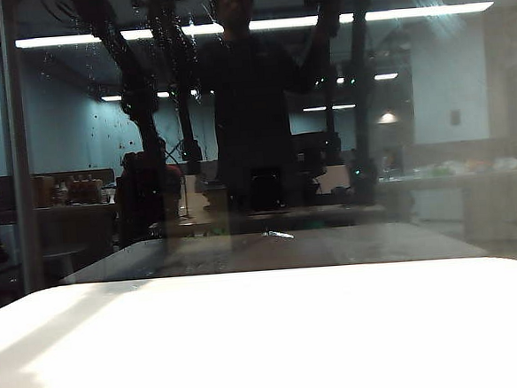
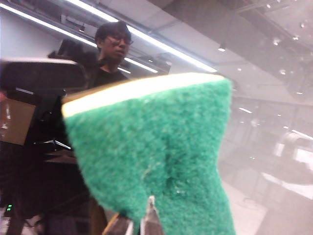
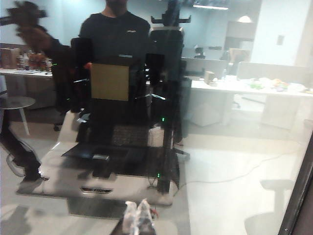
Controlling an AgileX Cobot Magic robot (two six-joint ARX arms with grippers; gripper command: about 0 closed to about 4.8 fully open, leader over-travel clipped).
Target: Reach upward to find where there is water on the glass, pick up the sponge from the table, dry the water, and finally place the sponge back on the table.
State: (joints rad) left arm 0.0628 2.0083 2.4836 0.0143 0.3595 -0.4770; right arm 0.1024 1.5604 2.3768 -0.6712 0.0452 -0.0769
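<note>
gripping the sponge [image 2: 151,156], left gripper [image 2: 149,223] faces the glass [image 2: 274,98]; no writing legible.

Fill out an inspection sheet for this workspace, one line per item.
Surface: white table, bare in the exterior view.
Job's things: sponge off the table, green side facing the left wrist camera; water speckles the upper left of the glass.
Clutter: nothing seen.
Grippers: left gripper shut on the sponge, raised before the glass; right gripper shut, holding nothing, facing the glass.
Cables: nothing seen on the table.
Surroundings: dark pane mirrors a person, the arms and strip lights; grey frame bar at left.
</note>
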